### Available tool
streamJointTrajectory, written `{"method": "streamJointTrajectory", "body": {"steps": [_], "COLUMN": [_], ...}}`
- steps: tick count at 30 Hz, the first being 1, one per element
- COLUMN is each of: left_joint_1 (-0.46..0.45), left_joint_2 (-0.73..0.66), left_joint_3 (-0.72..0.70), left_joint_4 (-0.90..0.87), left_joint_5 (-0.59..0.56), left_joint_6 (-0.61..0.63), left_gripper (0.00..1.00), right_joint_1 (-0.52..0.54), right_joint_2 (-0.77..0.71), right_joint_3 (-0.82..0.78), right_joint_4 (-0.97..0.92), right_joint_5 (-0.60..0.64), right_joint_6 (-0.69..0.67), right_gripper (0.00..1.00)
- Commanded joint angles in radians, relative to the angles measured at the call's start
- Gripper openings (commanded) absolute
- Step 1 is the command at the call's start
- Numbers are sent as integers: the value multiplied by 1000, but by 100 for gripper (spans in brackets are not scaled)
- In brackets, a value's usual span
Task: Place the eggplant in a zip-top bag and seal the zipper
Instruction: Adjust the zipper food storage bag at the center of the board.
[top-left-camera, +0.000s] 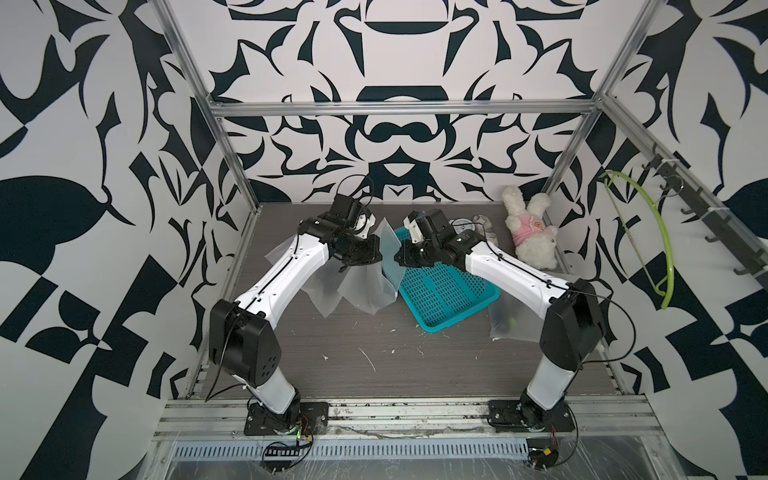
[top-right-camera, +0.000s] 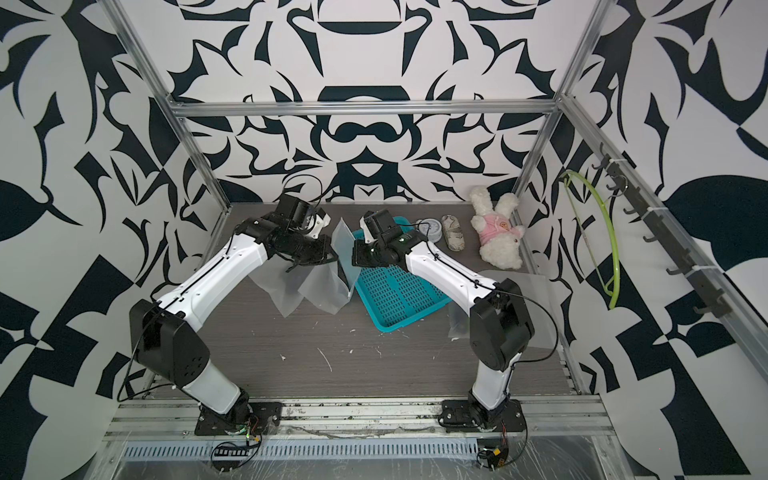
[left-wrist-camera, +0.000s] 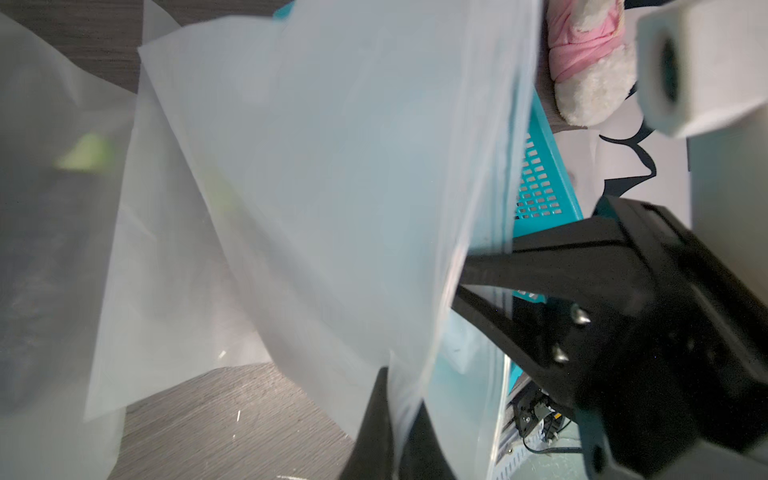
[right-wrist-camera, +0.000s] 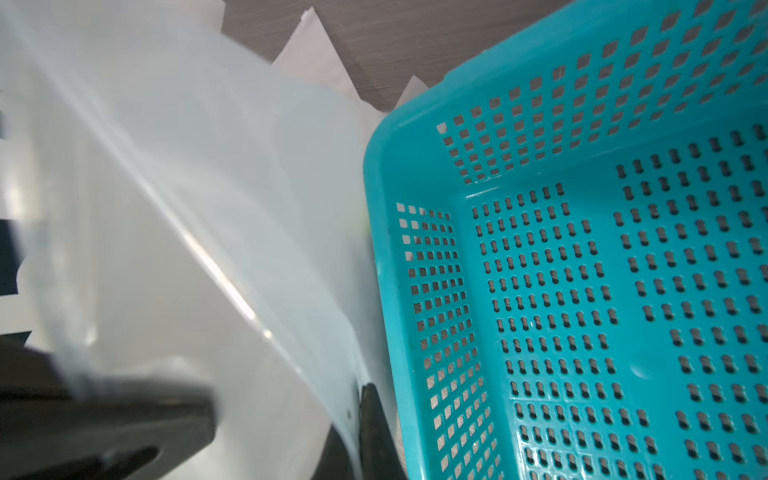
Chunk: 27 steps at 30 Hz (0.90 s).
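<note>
A frosted zip-top bag (top-left-camera: 390, 249) stands upright between both arms, just left of the teal basket. My left gripper (left-wrist-camera: 395, 374) is shut on one edge of the bag (left-wrist-camera: 332, 166), a thin sheet pinched between its dark fingers. My right gripper (right-wrist-camera: 359, 388) is shut on the bag's (right-wrist-camera: 208, 187) opposite edge beside the basket wall; its black fingers (left-wrist-camera: 490, 266) also show in the left wrist view. A dark shape with a green spot, seemingly the eggplant (top-left-camera: 509, 323), lies inside another frosted bag at the front right, under the right arm.
The teal perforated basket (top-left-camera: 449, 291) sits tilted at the table's middle right, touching the held bag. Loose frosted bags (top-left-camera: 345, 291) are piled under the left gripper. A white plush toy (top-left-camera: 532, 232), a round lid (top-right-camera: 430, 228) and a crumpled wad (top-right-camera: 453, 237) lie at the back right.
</note>
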<state>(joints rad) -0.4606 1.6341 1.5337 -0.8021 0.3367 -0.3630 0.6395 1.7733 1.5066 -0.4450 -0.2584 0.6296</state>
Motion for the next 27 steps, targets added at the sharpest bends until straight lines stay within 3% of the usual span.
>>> {"method": "streamJointTrajectory", "body": {"steps": [1, 3, 7, 11, 16, 20, 27], "left_joint_1": [-2, -2, -1, 0, -5, -53, -156], "left_joint_2": [-11, -49, -153, -214, -300, -331, -450], "left_joint_3": [22, 5, -68, -139, -332, -421, -674], "left_joint_4": [27, 33, 123, 159, 337, 424, 783], "left_joint_5": [-15, -62, -119, -121, -47, -67, -71], "left_joint_6": [44, 72, 107, 152, 222, 353, 467], "left_gripper": [35, 50, 60, 62, 62, 59, 56], "right_joint_1": [-14, -24, -45, -72, -117, -134, -162], "right_joint_2": [-20, -22, -19, 6, 11, 3, 26], "right_joint_3": [50, 48, 44, 38, -13, -27, -80], "right_joint_4": [3, 11, 47, 94, 183, 214, 340], "right_joint_5": [-1, 9, 1, -51, -99, -109, -192], "right_joint_6": [81, 113, 191, 286, 400, 440, 566], "right_gripper": [0, 0, 0, 0, 0, 0, 0]}}
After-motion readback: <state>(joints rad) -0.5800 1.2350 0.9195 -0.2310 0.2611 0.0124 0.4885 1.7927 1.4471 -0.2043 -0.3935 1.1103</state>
